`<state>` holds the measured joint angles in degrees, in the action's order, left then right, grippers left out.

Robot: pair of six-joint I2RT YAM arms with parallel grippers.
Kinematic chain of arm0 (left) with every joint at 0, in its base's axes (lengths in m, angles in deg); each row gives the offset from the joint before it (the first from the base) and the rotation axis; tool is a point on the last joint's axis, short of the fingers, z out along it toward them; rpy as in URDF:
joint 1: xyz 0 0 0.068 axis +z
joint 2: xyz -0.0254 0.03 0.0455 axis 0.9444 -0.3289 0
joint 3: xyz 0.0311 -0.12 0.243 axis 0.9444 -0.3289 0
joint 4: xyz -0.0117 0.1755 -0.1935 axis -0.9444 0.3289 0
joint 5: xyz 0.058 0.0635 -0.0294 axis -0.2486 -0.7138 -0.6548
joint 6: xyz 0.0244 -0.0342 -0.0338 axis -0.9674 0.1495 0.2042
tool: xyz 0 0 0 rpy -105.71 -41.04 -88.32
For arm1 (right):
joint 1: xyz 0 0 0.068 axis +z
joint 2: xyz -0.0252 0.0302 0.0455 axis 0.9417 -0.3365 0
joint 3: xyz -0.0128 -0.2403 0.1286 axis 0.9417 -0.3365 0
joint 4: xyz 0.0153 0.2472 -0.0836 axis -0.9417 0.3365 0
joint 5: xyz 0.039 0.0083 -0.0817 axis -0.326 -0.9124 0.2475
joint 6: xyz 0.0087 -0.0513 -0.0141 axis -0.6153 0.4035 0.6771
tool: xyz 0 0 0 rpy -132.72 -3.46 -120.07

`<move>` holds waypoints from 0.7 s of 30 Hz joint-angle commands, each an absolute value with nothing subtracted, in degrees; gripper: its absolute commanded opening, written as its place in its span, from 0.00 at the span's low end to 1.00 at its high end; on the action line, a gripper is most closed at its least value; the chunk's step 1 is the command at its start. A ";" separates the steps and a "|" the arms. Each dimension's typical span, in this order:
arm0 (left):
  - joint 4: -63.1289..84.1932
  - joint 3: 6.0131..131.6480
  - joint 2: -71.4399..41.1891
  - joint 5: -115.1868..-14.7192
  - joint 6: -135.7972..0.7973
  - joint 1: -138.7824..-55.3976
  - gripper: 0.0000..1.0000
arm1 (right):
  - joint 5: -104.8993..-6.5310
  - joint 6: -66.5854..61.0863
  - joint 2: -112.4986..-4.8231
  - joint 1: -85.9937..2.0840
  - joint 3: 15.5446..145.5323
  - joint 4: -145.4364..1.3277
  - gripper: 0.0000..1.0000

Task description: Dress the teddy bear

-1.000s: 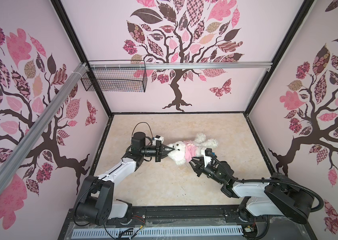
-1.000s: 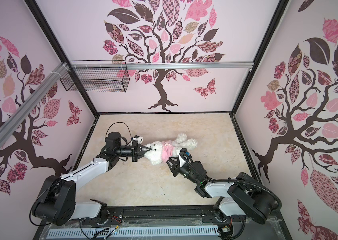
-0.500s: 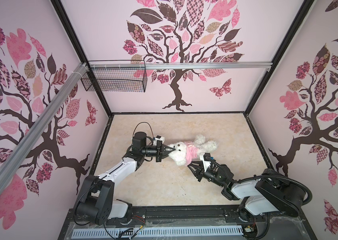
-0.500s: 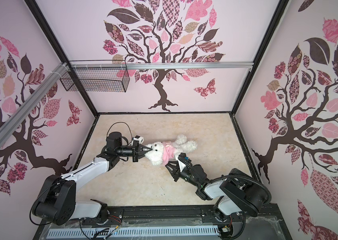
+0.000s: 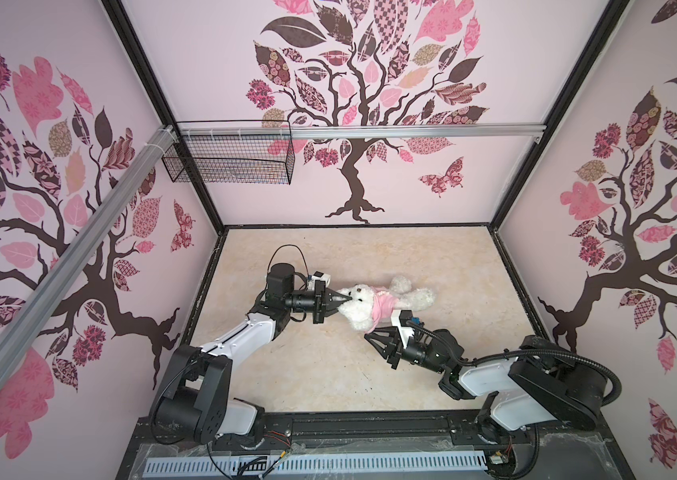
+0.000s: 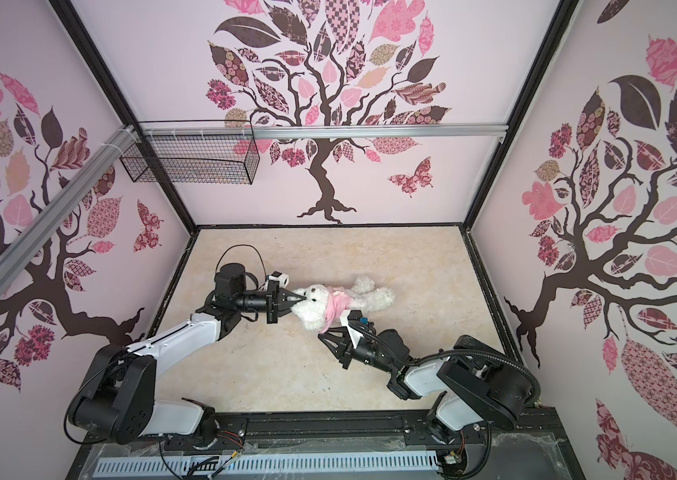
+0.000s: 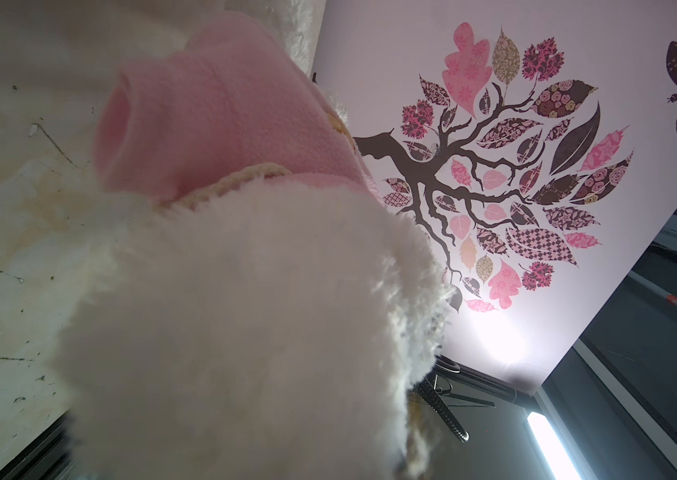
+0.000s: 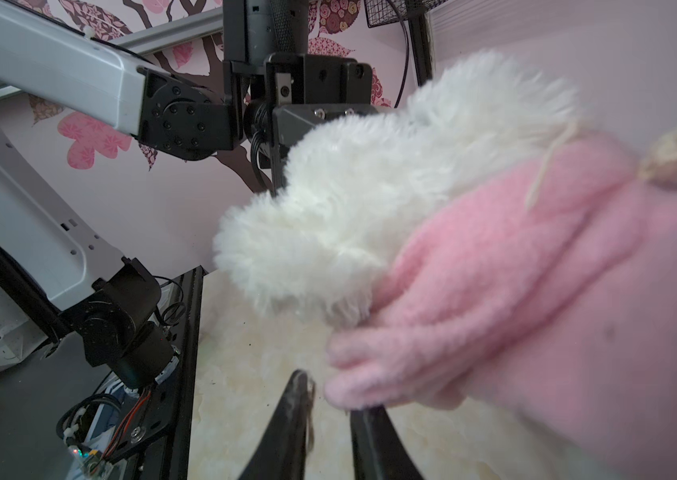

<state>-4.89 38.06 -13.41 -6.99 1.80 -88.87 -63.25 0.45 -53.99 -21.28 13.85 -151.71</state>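
I have the teddy bear [image 5: 359,312] held up above the desk [image 5: 328,374] around its middle in both top views, head to the left and legs stretched out to the right. A pink shirt [image 5: 383,305] sits over its chest, bunched between head and belly (the legs beyond it are bare white fur). The left fingers [image 5: 340,299] reach in from the left and are clenched on the fur at the bear's head. That head fills most of the left wrist view, with the shirt behind it. The right fingers [image 5: 368,333] sit low on the near side of the bear, just beside the shirt's hem. In the right wrist view the 2 of them stand slightly apart with bare desk showing between them, released and pinching nothing. The hem hangs right at 1 tip, and I cannot tell whether it touches.
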 commanded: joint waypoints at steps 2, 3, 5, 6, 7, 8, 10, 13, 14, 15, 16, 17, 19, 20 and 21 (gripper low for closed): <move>-8.78 42.03 -13.45 -6.21 2.02 -88.91 0.00 | -60.74 3.81 -49.88 -20.81 9.99 -150.07 0.28; -8.79 41.98 -13.36 -6.14 2.02 -88.82 0.00 | -60.09 4.40 -48.65 -20.76 9.42 -148.10 0.30; -8.72 41.79 -13.25 -6.04 2.03 -88.65 0.00 | -57.99 5.30 -45.18 -20.76 8.35 -143.39 0.33; -8.66 41.83 -13.18 -6.03 2.02 -88.57 0.00 | -57.08 5.65 -43.82 -20.84 8.08 -141.61 0.34; -8.72 41.83 -13.23 -6.03 2.04 -88.51 0.00 | -56.03 6.28 -42.17 -20.85 7.80 -139.66 0.34; -8.72 41.84 -13.18 -5.95 2.10 -88.47 0.00 | -54.89 6.82 -40.60 -20.84 7.56 -137.97 0.34; -8.69 41.89 -13.14 -5.94 2.05 -88.47 0.00 | -52.90 7.60 -37.92 -21.40 7.16 -135.65 0.33; -8.70 42.01 -13.01 -5.92 2.11 -88.49 0.00 | -50.27 6.89 -34.68 -24.03 6.37 -134.82 0.27; -8.59 42.01 -12.95 -5.95 2.07 -88.47 0.00 | -50.18 6.73 -34.03 -25.13 6.48 -134.84 0.24; -8.51 41.92 -12.96 -5.95 2.02 -88.47 0.00 | -49.87 6.92 -33.73 -25.70 6.85 -134.71 0.23; -8.41 41.92 -12.87 -5.95 1.94 -88.47 0.00 | -49.46 7.72 -33.61 -25.78 7.60 -134.52 0.21; -8.36 41.88 -12.82 -5.95 1.94 -88.55 0.00 | -49.92 8.61 -33.97 -25.78 8.58 -134.42 0.20; -8.37 41.83 -12.67 -6.02 1.94 -88.55 0.00 | -50.50 9.28 -35.31 -25.73 10.15 -135.31 0.19; -8.36 41.77 -12.63 -6.03 1.94 -88.53 0.00 | -50.66 9.59 -36.34 -25.75 10.68 -136.44 0.19; -8.37 41.77 -12.42 -6.11 1.93 -88.56 0.00 | -50.46 9.75 -37.27 -25.77 11.03 -137.41 0.19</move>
